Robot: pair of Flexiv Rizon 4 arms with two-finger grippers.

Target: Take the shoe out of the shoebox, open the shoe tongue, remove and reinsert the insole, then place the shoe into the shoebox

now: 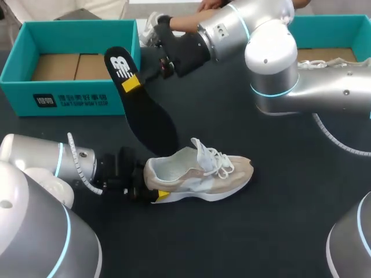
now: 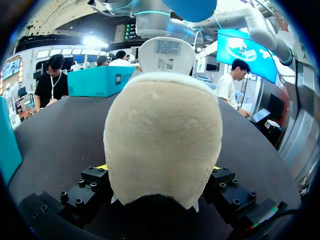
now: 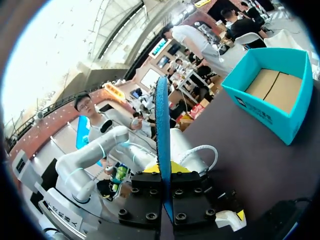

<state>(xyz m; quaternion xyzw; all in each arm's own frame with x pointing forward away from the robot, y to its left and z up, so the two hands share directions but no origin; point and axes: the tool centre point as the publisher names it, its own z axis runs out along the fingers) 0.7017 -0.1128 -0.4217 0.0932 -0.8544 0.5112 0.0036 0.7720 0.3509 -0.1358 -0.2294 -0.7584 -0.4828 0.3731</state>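
A beige and white lace-up sneaker (image 1: 200, 174) is seen standing on its sole on the dark table (image 1: 266, 231), outside the boxes, with the toe turned towards the right arm's side. Its heel is clamped from two sides by the left gripper (image 1: 152, 189), which comes in low from the left. In the left wrist view the padded heel is found between the two fingers, with only slivers of the yellow tips showing on either side. The white tongue (image 2: 166, 55) is seen standing upright beyond the heel collar, and the white laces (image 1: 215, 162) lie loose over the upper.

A long black foam insole (image 1: 148, 119) with a white logo near its upper end is held above the table by the right gripper (image 1: 132, 82), whose arm reaches in from the right past the middle. The insole is pinched near its logo end. In the right wrist view it is seen edge-on, its blue edge squeezed between the closed fingers. It hangs tilted, its lower end just behind the sneaker's opening; whether it touches the sneaker cannot be told.

An open teal cardboard shoebox (image 1: 69, 95) with a brown floor stands at the far left of the table. A second teal box (image 1: 324, 26) stands at the far right, behind the right arm.
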